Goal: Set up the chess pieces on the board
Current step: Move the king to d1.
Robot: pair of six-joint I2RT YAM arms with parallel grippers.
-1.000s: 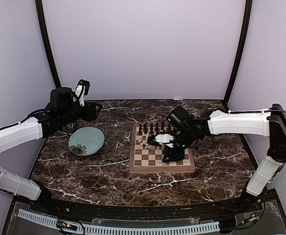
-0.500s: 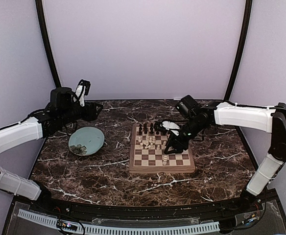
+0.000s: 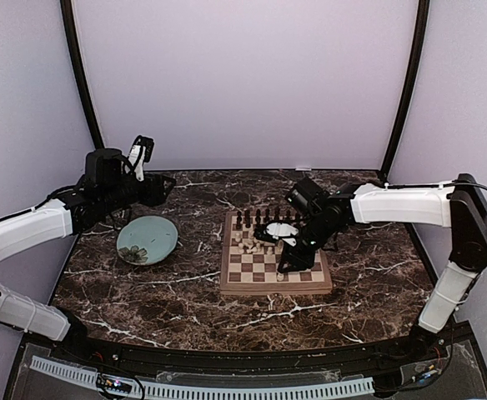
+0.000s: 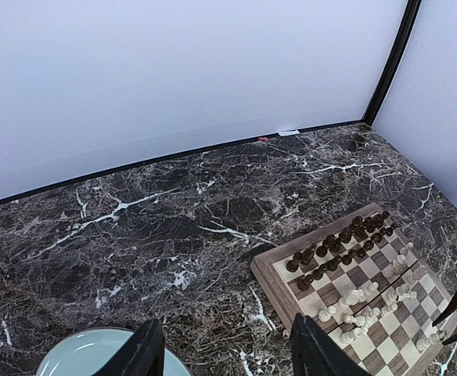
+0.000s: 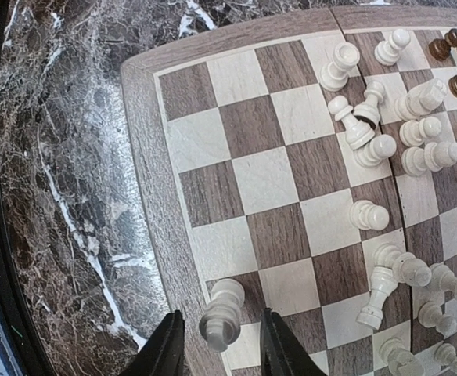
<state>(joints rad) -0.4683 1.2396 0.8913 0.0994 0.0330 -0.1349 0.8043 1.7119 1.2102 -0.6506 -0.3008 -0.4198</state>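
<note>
1. Over the near side of the board [image 3: 237, 275], the right gripper [image 5: 221, 333] hangs low. From the top camera its dark body hides the squares beneath it.
2. From the right wrist we see its jaws parted, with one cream piece [image 5: 222, 312] between them, just inside the board's border. A gap shows on either side of the piece, so nothing is clamped. The piece leans, and we cannot tell how its base meets the wood.
3. We see the other cream pieces [image 5: 385, 149] crowded toward the middle of the board, several lying on their sides. Those at the lower right of the wrist view are cut off by the frame.
4. We see the dark pieces [image 4: 338, 243] standing in two rows along the far side. They are too small for us to tell which is which, and the right wrist catches only a few at its edge.
5. We find the left gripper [image 4: 227, 337] off the board, above the marble table [image 3: 185, 292]. Its jaws are wide apart and empty, and only the fingertips show.
6. We see a pale-teal plate [image 3: 148, 240] lying left of the board, well apart from it. It is empty, with a dark flower pattern printed on it. The left wrist shows only a slice of its rim.
</note>
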